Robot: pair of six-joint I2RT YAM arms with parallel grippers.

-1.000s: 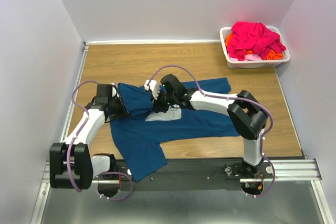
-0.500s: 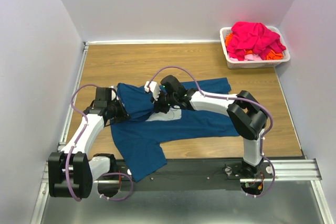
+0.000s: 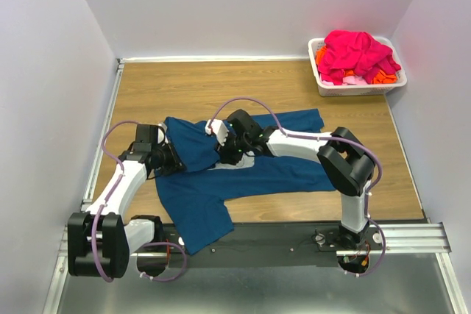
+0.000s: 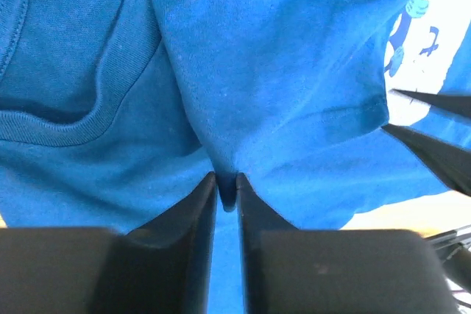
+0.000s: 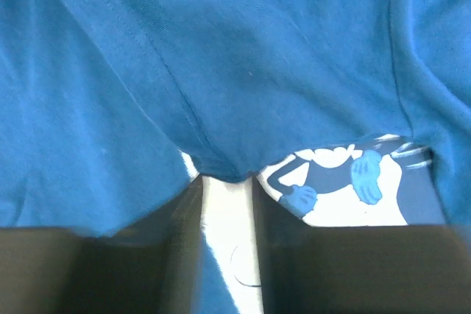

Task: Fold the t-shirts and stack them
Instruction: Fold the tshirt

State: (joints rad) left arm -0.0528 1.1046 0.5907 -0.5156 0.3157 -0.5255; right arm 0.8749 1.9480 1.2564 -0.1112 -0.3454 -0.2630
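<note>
The dark teal-blue t-shirt [image 3: 250,174] lies spread on the wooden table, its pale cartoon chest print [image 3: 234,165] partly covered by a folded-over flap. My left gripper [image 3: 171,158] is opening around a fold of the blue cloth [image 4: 227,189] at the shirt's left part, near the collar [image 4: 51,126]. My right gripper [image 3: 227,154] is opening at a hemmed edge of the same shirt [image 5: 228,170] over the print [image 5: 346,189]. Magenta-pink and orange t-shirts [image 3: 355,53] are piled in the basket.
A white plastic basket [image 3: 357,87] stands at the back right corner of the table. Pale walls close the left, back and right. A metal rail [image 3: 257,244] runs along the near edge with both arm bases.
Both grippers have drawn slightly toward the near edge and started to open. The right gripper moved slightly left and down; the left gripper shifted toward the near edge.
</note>
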